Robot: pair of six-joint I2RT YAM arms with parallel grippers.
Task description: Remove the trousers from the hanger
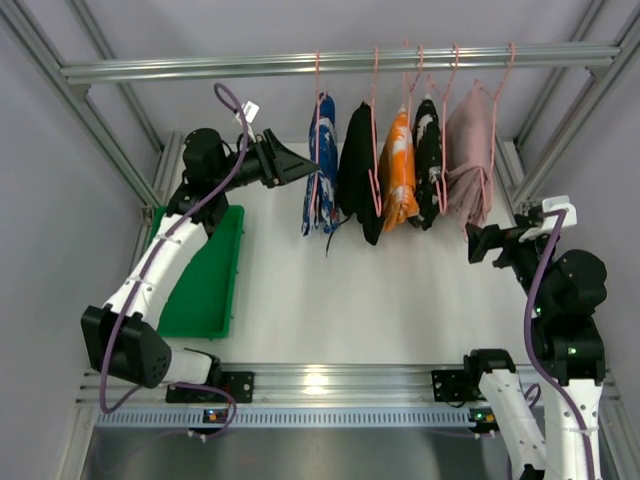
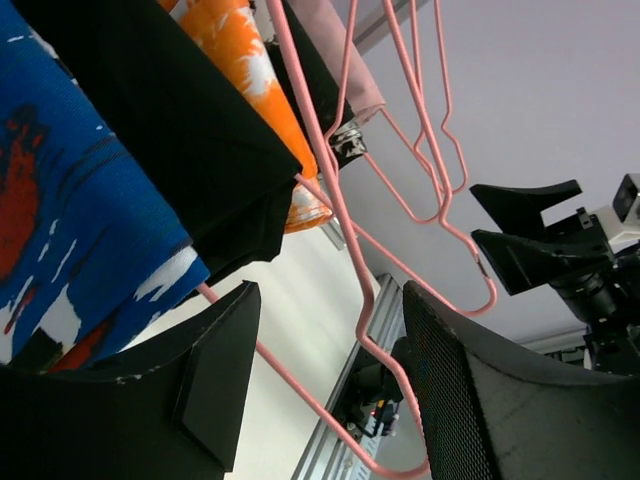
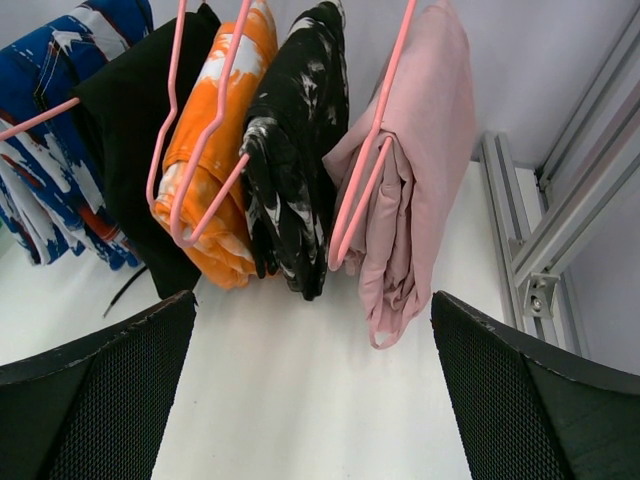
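The blue printed trousers point(image 1: 322, 165) hang folded over a pink hanger point(image 1: 318, 95) at the left end of the row, and the plain black trousers point(image 1: 357, 170) are right next to them on their own hanger, touching, with a thin drawstring point(image 1: 333, 238) dangling off the bottom. Further right there's an orange-and-white pair point(image 1: 398, 175), a black-and-white splotchy pair point(image 1: 428, 160) and a pale pink pair point(image 1: 470, 160), all on pink hangers hooked over the metal rail point(image 1: 250, 68) across the back. The left gripper point(image 1: 312, 168) is up at hanger height with its tips right at the left edge of the blue pair. Its own camera shows the fingers point(image 2: 215, 385) apart, blue cloth just above the left one, and pink hanger wire point(image 2: 340, 235) running through the gap. Nothing looks pinched, so it's open. The right gripper point(image 1: 475, 243) hangs off to the right, a bit below the pink pair and apart from it, its jaws spread wide on nothing. Below it all is the white tabletop point(image 1: 330, 300), with a green bin point(image 1: 205, 285) along its left side under the left arm.
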